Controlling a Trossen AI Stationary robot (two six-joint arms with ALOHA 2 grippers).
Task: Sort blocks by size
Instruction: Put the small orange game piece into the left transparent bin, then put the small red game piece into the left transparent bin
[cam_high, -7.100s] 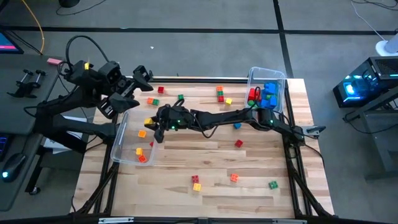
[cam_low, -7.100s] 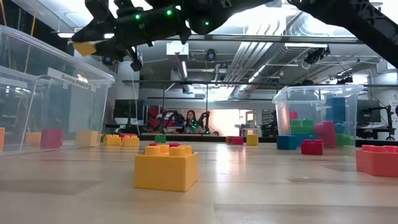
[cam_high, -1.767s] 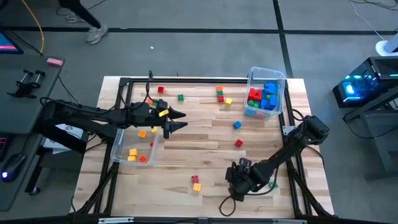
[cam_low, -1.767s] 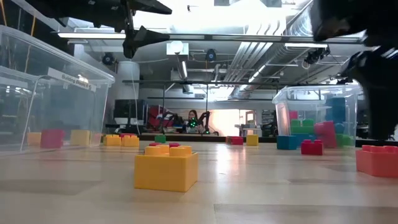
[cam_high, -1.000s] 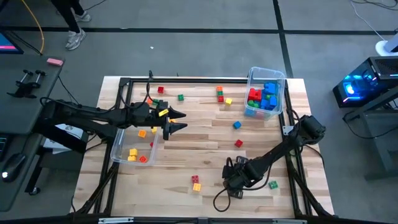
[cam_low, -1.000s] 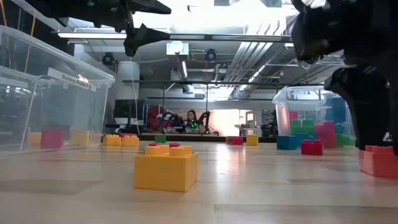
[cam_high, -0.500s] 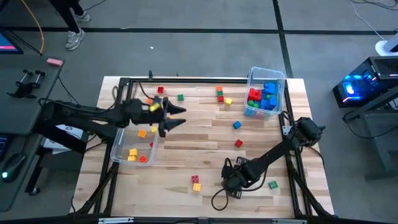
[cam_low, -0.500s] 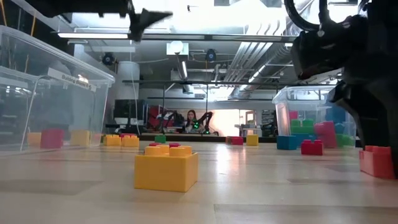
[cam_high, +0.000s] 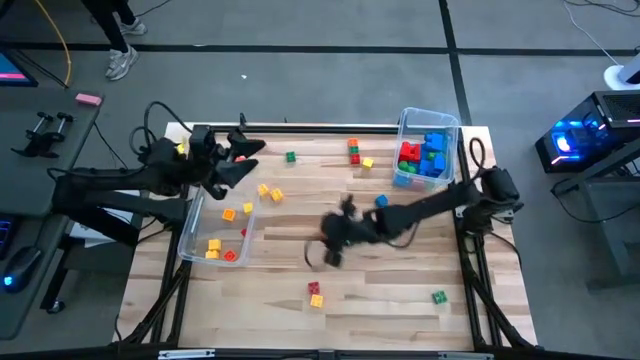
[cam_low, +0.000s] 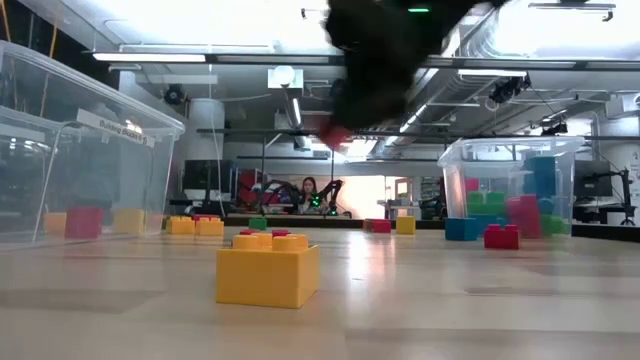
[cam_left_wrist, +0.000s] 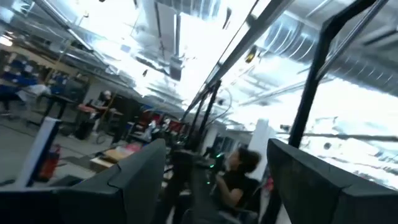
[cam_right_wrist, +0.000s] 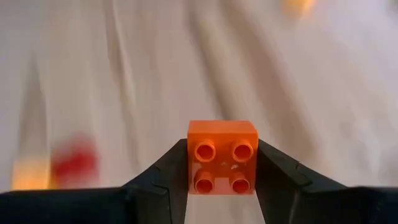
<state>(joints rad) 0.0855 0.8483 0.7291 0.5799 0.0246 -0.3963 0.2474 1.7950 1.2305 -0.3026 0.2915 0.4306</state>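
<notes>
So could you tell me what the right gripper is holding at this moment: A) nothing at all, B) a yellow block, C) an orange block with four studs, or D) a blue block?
C: in the right wrist view the right gripper has its two dark fingers pressed against both sides of an orange block with four studs facing the camera.

Right hand (cam_high: 335, 240) blurred, perhaps moving

A wooden table (cam_high: 280, 300) (slatted) bears scattered blocks (cam_high: 315, 293) and two bins (cam_high: 190, 230).
</notes>
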